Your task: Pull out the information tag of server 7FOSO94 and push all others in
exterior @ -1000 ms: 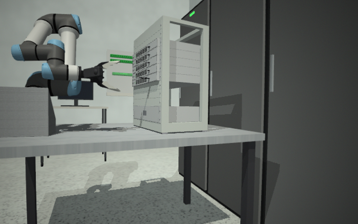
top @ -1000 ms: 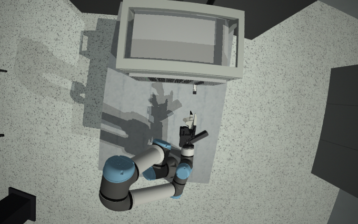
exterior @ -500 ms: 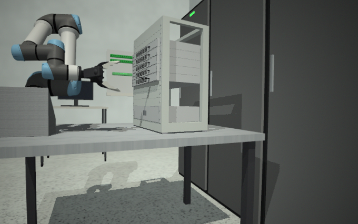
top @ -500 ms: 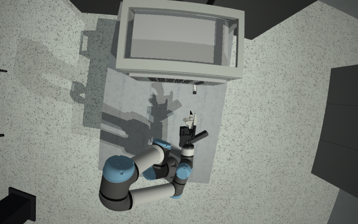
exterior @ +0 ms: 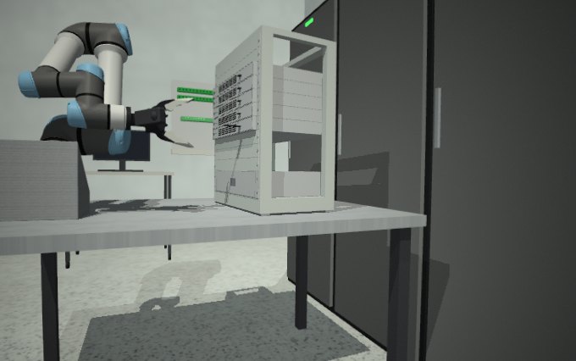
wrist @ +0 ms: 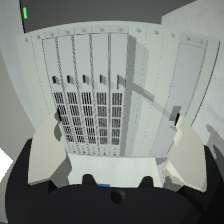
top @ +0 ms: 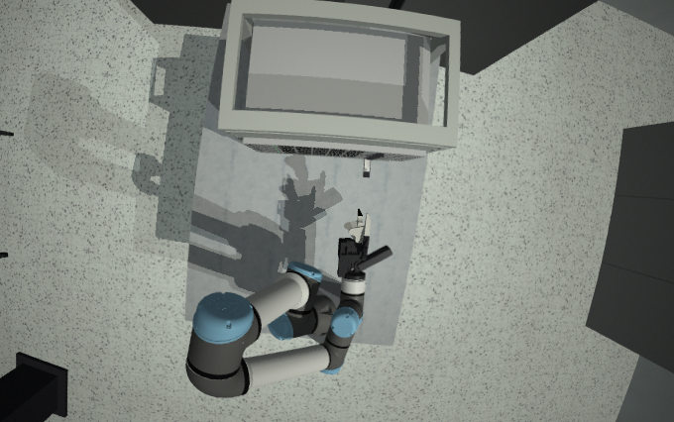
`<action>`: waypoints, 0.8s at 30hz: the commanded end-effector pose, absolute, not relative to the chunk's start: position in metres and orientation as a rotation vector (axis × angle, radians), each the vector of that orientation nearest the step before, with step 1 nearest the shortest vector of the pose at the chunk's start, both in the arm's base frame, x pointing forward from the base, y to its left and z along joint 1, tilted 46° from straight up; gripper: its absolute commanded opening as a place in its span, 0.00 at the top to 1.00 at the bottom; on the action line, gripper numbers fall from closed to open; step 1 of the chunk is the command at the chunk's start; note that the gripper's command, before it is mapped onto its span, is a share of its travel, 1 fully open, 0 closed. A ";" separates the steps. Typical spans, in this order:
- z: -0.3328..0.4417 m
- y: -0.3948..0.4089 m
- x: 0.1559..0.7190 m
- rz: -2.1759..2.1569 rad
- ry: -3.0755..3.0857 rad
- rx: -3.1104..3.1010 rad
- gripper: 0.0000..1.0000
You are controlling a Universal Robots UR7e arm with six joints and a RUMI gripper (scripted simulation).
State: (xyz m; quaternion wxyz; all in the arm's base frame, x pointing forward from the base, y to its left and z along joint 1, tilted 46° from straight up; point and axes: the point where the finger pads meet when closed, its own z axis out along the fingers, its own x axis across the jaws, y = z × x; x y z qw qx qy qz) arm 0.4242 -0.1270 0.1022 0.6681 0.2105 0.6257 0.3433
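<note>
1. Top view: your open-framed, pale-grey metal rack stands upright on the grey tabletop.
2. Five light-grey servers with black grilles, stacked in the rack's upper part.
3. One slim information tag, jutting from the lowest server; you cannot read its service tag.
4. Your black gripper with pale fingers, spread wide, holding nothing, apart from the rack.

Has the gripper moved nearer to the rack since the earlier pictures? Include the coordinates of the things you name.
No. The gripper (top: 363,214) (exterior: 191,123) (wrist: 118,111) stands open at the same gap from the rack's front (top: 338,124) (exterior: 235,155) (wrist: 145,95) as before.
</note>
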 end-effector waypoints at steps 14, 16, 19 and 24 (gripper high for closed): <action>0.102 -0.126 0.424 0.778 1.415 0.471 0.00; 0.102 -0.126 0.424 0.778 1.415 0.470 0.00; 0.102 -0.126 0.424 0.779 1.416 0.469 0.00; 0.102 -0.126 0.424 0.781 1.418 0.468 0.00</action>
